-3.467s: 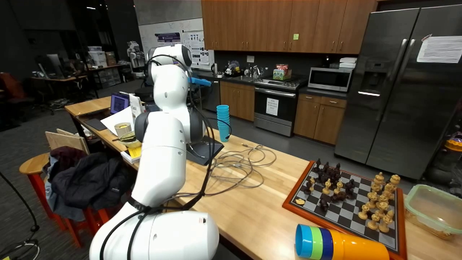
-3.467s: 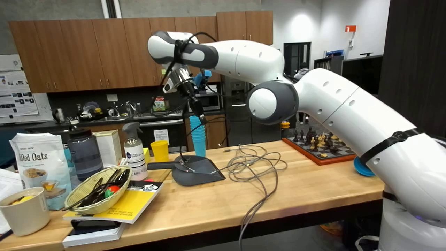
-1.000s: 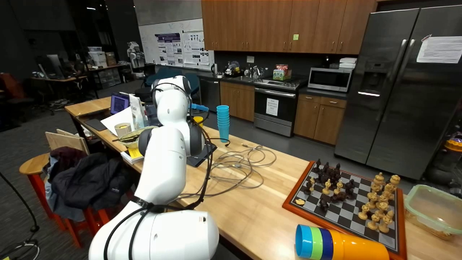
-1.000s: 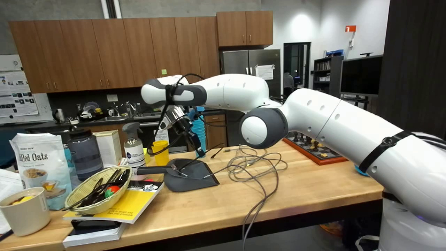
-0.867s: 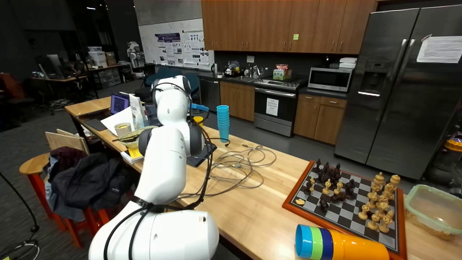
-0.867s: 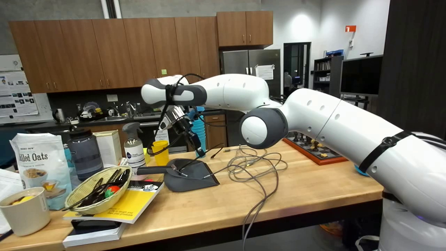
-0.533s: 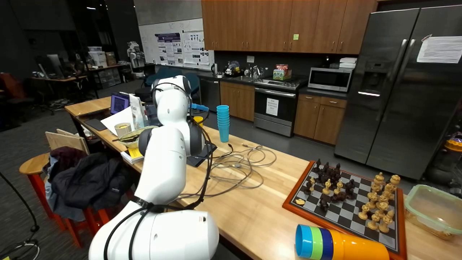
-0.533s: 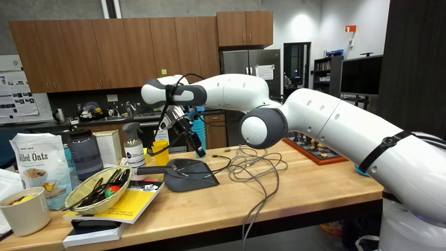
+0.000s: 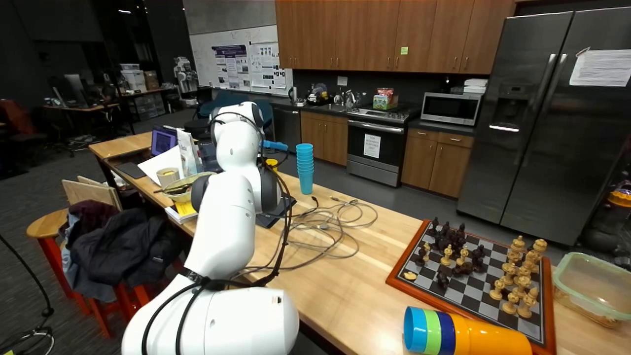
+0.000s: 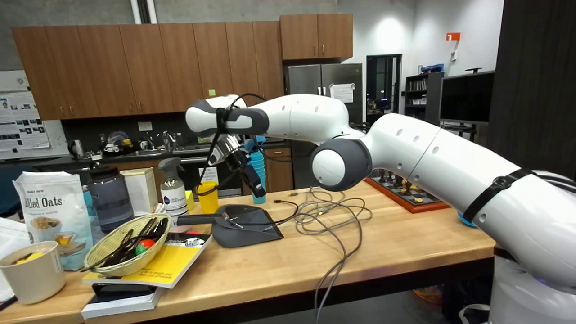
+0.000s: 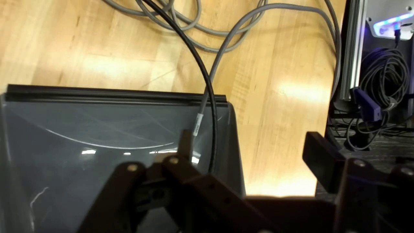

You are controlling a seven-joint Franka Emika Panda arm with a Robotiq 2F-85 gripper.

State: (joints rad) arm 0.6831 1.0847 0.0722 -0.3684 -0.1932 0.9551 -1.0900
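Note:
My gripper (image 11: 249, 142) stands open in the wrist view, its fingers wide apart with nothing between them. In an exterior view the gripper (image 10: 258, 191) points down above the table, just beyond the dustpan's far edge. A black cable (image 11: 206, 76) lies across the dark grey dustpan (image 11: 81, 126), beside a grey cable (image 11: 221, 53) with a white label. The black cable's end (image 10: 280, 201) rests on the wood near the stack of blue cups (image 9: 305, 170). From an exterior view, the gripper partly covers these cups (image 10: 259, 168).
Coiled grey cables (image 10: 333, 211) spread over the middle of the table. A yellow cup (image 10: 207, 198), a spray bottle (image 10: 174, 198) and a basket (image 10: 103, 252) on books stand on the dustpan's handle side. A chessboard (image 9: 468, 291) and nested coloured cups (image 9: 473, 335) lie farther along.
The arm has come down since the earliest frames. Then the gripper opened and the black cable dropped from it onto the table. Since then the gripper has risen slightly.

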